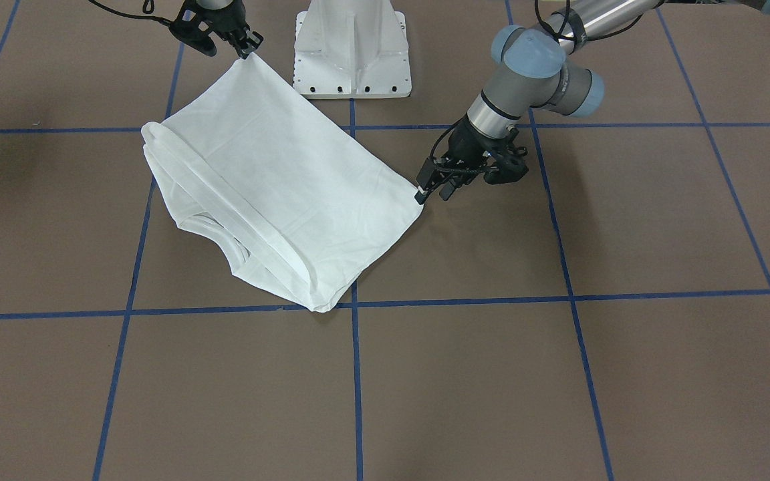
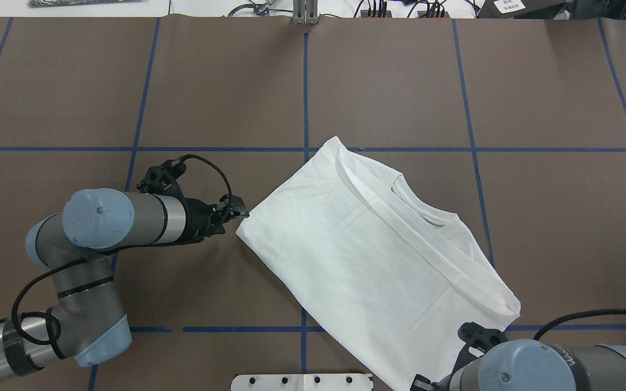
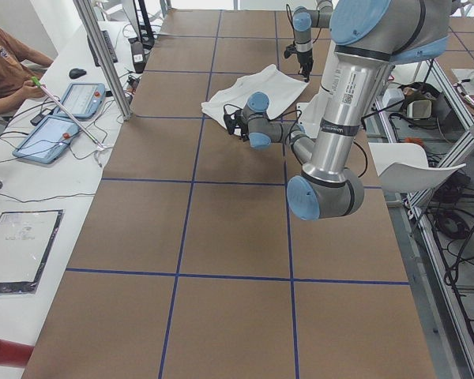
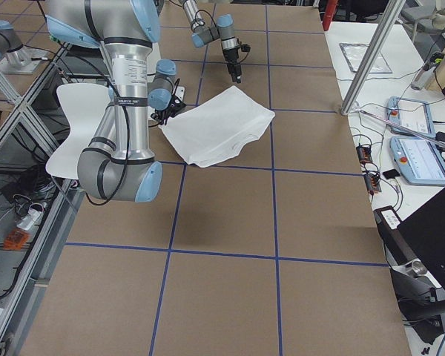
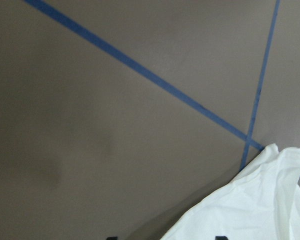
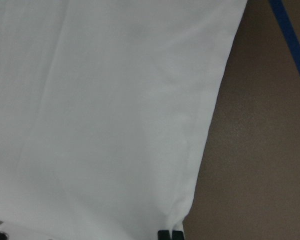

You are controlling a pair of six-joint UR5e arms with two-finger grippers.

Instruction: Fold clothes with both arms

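Observation:
The white shirt (image 1: 278,180) lies folded on the brown table, collar side away from the white pedestal base. My right gripper (image 1: 248,48) is shut on one hem corner and holds it a little above the table; in the right wrist view its fingertips (image 6: 170,234) pinch the cloth's edge (image 6: 100,110). My left gripper (image 1: 432,194) sits at the opposite hem corner, low over the table (image 2: 239,212). In the left wrist view its jaws stand apart, with the shirt's corner (image 5: 250,210) lying flat at them. No printed text shows on the upper side.
The white pedestal base (image 1: 351,53) stands just behind the shirt, between the arms. Blue tape lines (image 1: 356,374) cross the brown table. In the exterior left view a person (image 3: 8,63) sits at a side desk with tablets (image 3: 51,130).

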